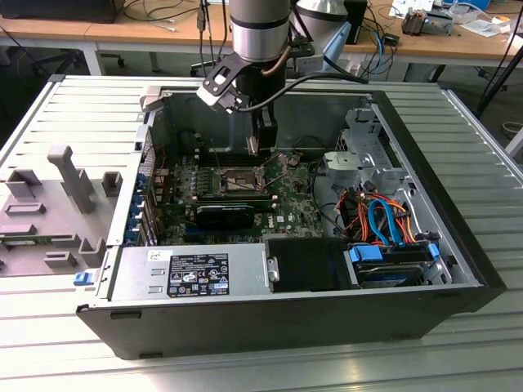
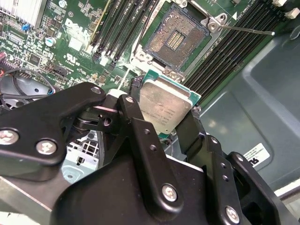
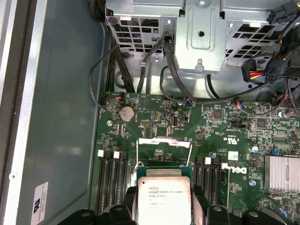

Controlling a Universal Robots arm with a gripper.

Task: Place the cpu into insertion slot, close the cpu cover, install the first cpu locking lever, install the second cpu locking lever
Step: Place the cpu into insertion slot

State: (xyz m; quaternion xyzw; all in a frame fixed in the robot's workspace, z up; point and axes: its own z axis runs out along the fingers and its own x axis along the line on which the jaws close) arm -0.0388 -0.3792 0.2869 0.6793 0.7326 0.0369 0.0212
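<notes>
My gripper (image 2: pixel 165 101) is shut on the cpu (image 2: pixel 161 110), a silvery square chip on a green board, pinched at two opposite edges by the black fingers (image 2: pixel 135 101). In the second wrist view the insertion slot (image 2: pixel 177 35) lies open a short way beyond the chip, its dark pin field bare, with a thin locking lever (image 2: pixel 246 30) sticking out beside it. In the first wrist view the cpu (image 3: pixel 163 187) hangs over the board, and the cpu cover (image 3: pixel 164 140) stands raised just past it. In the exterior view my gripper (image 1: pixel 260 153) hovers slightly above the slot (image 1: pixel 233 181), inside the case.
Long black memory slots (image 2: pixel 234 51) flank the socket. A grey drive cage (image 1: pixel 364 151), coloured cables (image 1: pixel 384 216) and a labelled black box (image 1: pixel 200 273) fill the case on the exterior view's right and front. Grey fixtures (image 1: pixel 69 175) sit outside, on the exterior view's left.
</notes>
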